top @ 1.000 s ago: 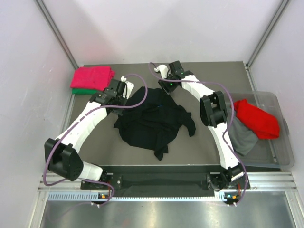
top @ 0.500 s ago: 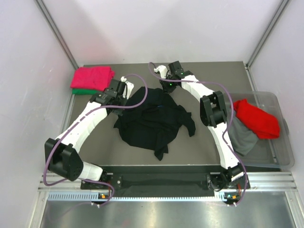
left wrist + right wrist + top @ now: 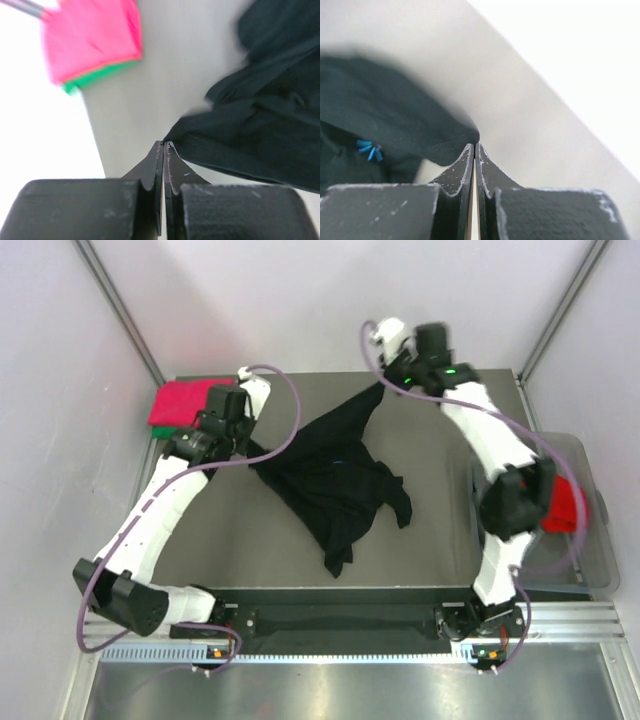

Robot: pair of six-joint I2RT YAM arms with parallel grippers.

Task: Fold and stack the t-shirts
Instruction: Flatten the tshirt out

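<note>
A black t-shirt (image 3: 330,480) hangs stretched between both grippers, its lower part bunched on the grey table. My left gripper (image 3: 250,446) is shut on its left corner, and in the left wrist view the cloth (image 3: 260,130) runs off from the closed tips (image 3: 164,144). My right gripper (image 3: 386,390) is shut on the far hem, which shows in the right wrist view (image 3: 385,115) at the tips (image 3: 474,146). At the back left lies a folded pink-red t-shirt (image 3: 185,400) on a green one (image 3: 157,432).
A clear plastic bin (image 3: 592,540) stands at the right table edge with a red t-shirt (image 3: 566,505) inside, partly hidden by the right arm. White walls close in the table's back and sides. The pink-red and green stack (image 3: 90,42) is close to the left gripper.
The right gripper has shut on the black shirt's far edge and swung up to the back right. The left arm rose, so the shirt is now drawn out between them.
</note>
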